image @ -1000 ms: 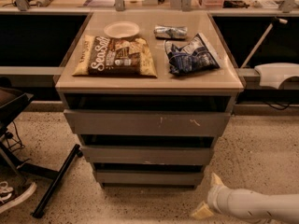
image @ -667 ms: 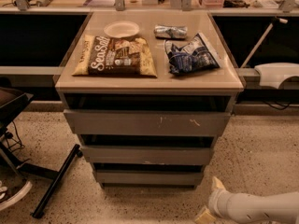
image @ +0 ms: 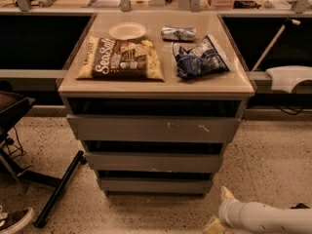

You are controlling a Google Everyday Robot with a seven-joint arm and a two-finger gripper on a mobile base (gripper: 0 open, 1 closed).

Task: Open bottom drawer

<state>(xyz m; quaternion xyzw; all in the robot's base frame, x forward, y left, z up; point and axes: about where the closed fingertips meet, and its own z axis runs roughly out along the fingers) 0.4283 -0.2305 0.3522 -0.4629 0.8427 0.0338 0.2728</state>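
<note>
The bottom drawer (image: 155,185) is the lowest and smallest of three flat grey fronts on the cabinet, plain and shut, near the floor. Above it are the middle front (image: 153,162) with a pale chipped edge and the top front (image: 153,128) with white scratches. My gripper (image: 219,209) is at the lower right on a white arm, low over the floor, just right of and below the bottom drawer's right corner. It does not touch the drawer. Its two pale fingers (image: 225,194) are spread apart and hold nothing.
On the cabinet top (image: 224,84) lie a brown SeaSalt chip bag (image: 122,58), a white plate (image: 127,30), a blue chip bag (image: 200,57) and a small foil pack (image: 178,33). A black chair base (image: 53,191) stands on the floor at left. A counter runs behind.
My gripper has shifted slightly down and to the right near the floor. The drawers have not moved.
</note>
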